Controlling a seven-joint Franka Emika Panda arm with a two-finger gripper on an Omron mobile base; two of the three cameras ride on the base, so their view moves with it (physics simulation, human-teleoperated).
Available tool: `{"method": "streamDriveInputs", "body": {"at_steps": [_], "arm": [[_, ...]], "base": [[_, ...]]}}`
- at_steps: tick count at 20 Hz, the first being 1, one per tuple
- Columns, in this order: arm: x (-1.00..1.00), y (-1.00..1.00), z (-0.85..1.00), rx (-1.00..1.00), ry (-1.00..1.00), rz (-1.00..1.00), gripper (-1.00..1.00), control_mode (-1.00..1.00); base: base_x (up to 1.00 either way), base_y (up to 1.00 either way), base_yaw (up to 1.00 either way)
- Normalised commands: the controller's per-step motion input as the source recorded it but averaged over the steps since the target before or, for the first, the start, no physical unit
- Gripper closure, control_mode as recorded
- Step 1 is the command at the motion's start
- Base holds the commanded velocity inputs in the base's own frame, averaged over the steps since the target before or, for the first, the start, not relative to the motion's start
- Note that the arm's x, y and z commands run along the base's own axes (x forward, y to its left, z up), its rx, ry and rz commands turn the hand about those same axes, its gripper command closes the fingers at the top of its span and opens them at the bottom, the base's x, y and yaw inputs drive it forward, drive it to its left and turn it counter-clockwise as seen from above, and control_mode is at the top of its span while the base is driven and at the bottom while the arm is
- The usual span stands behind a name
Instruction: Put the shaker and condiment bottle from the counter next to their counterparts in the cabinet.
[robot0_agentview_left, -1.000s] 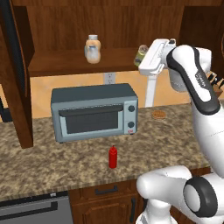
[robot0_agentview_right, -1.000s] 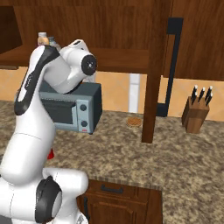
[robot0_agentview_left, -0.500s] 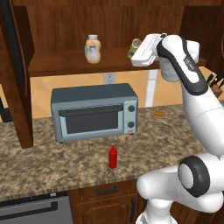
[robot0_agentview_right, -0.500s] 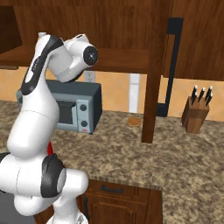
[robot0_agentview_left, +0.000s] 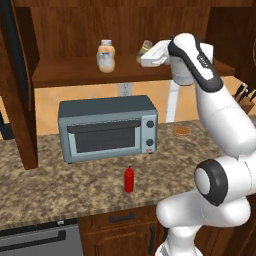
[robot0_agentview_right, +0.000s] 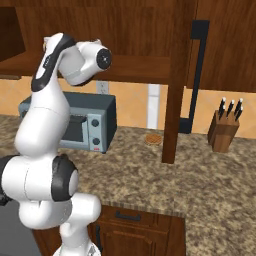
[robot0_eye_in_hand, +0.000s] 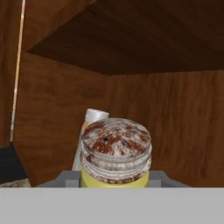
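Left base view has the gripper up inside the cabinet, clenched on the shaker just above the shelf, a little right of the peach bottle. Red condiment bottle sits on the counter before the toaster oven.
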Motion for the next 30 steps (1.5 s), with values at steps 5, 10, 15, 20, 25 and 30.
{"method": "streamDriveInputs", "body": {"at_steps": [5, 10, 15, 20, 25, 30], "arm": [[0.29, 0.18, 0.0, 0.09, 0.09, 0.0, 1.0, -1.0], [0.03, 0.04, 0.0, -0.01, 0.0, 0.0, 1.0, -1.0], [0.16, 0.01, 0.0, 0.0, -0.04, 0.0, 1.0, -1.0], [0.3, 0.02, -0.07, -0.01, -0.01, 0.05, 1.0, -1.0], [0.22, 0.0, 0.0, 0.0, 0.0, 0.04, 1.0, -1.0], [0.31, 0.1, 0.0, -0.02, 0.0, 0.03, 1.0, -1.0]], "base": [[0.0, 0.0, 0.0], [0.0, 0.0, 0.0], [0.0, 0.0, 0.0], [0.0, 0.0, 0.0], [0.0, 0.0, 0.0], [0.0, 0.0, 0.0]]}}
